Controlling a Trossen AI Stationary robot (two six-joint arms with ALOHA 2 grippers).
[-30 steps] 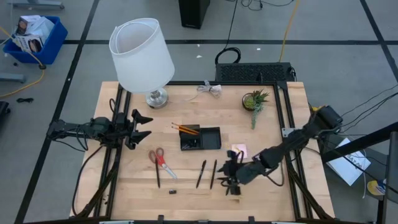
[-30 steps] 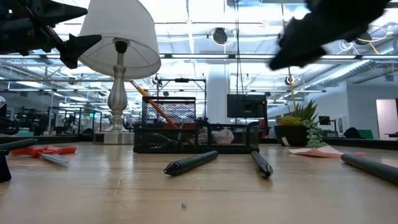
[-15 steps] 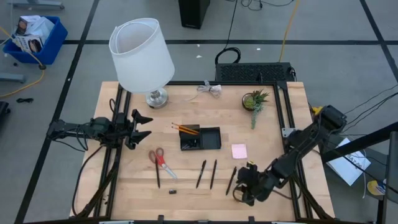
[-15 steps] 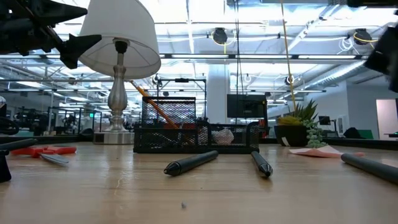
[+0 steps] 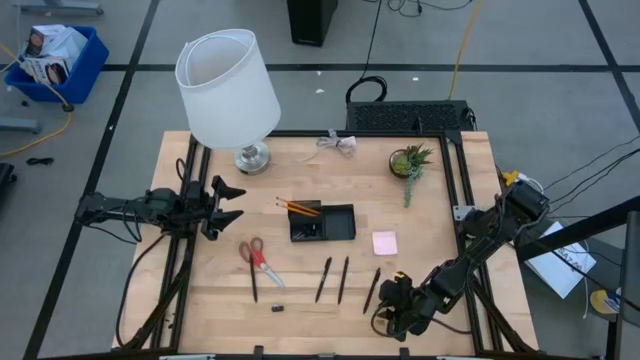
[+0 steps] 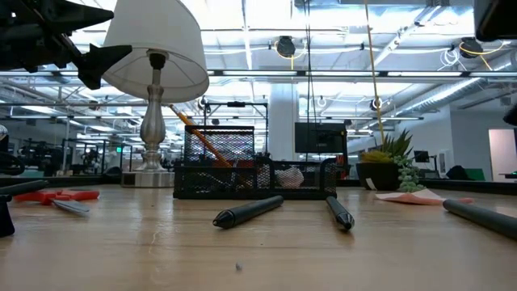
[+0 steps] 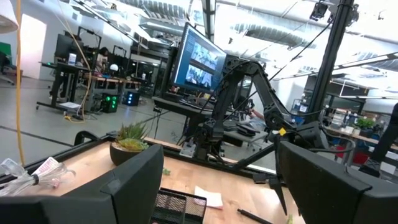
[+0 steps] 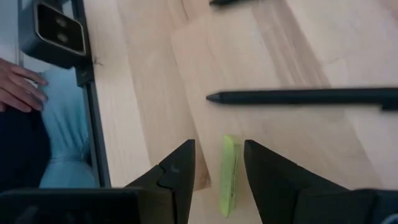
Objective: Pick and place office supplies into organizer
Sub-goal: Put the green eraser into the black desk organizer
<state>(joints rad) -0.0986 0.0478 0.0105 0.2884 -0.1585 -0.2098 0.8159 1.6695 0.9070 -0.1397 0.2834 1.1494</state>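
The black organizer sits at the table's middle, with orange pencils leaning out of its left end. Loose on the wood lie the red-handled scissors, four black pens, the pink sticky pad and a tiny dark bit. My right gripper hangs open near the near edge, just right of the fourth pen. A slim yellow-green thing shows between its fingers, apart from both. My left gripper waits open at the left edge.
A white-shaded lamp stands at the far left and a small potted plant at the far right. In the right wrist view, a person's hand shows beyond the table's edge rail. Bare wood lies between the pens and the near edge.
My right gripper has drawn back from over the fourth pen toward the table's near right corner. That has uncovered the pen and the pink pad. In the low view, the arm has almost left the picture toward the upper right. The supplies have not moved.
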